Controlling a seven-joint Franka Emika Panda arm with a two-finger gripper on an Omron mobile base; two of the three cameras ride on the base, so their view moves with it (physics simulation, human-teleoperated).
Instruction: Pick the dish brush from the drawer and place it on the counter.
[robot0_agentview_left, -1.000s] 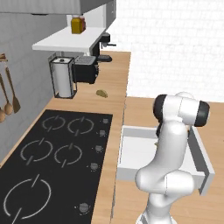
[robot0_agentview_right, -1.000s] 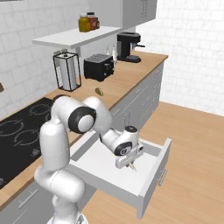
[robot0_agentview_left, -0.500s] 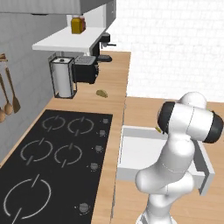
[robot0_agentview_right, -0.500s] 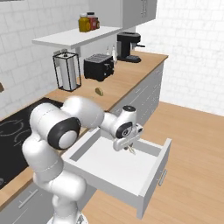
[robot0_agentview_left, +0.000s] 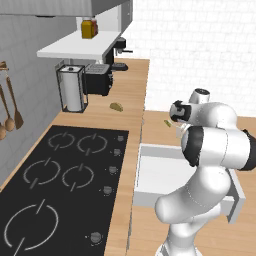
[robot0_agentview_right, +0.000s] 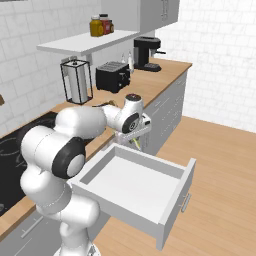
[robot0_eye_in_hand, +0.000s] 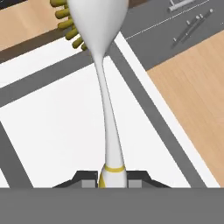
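drawer (robot0_agentview_right: 131, 181): open, white inside bare
counter (robot0_agentview_left: 131, 95) beside drawer: bare strip along its edge
obstacle: tan lump (robot0_agentview_left: 116, 106) farther back

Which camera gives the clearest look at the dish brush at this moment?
The hand view: the dish brush runs up the frame from the tool that grips it, white handle, rounded head and yellow bristles all plain, above the drawer. The right base view shows a small yellowish bit under the tool; the left base view a speck beside the wrist.

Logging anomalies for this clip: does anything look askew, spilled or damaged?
Nothing stands out. The gripper holds the white, yellow-bristled dish brush above the open, white-lined drawer, beside the wood-grain counter.
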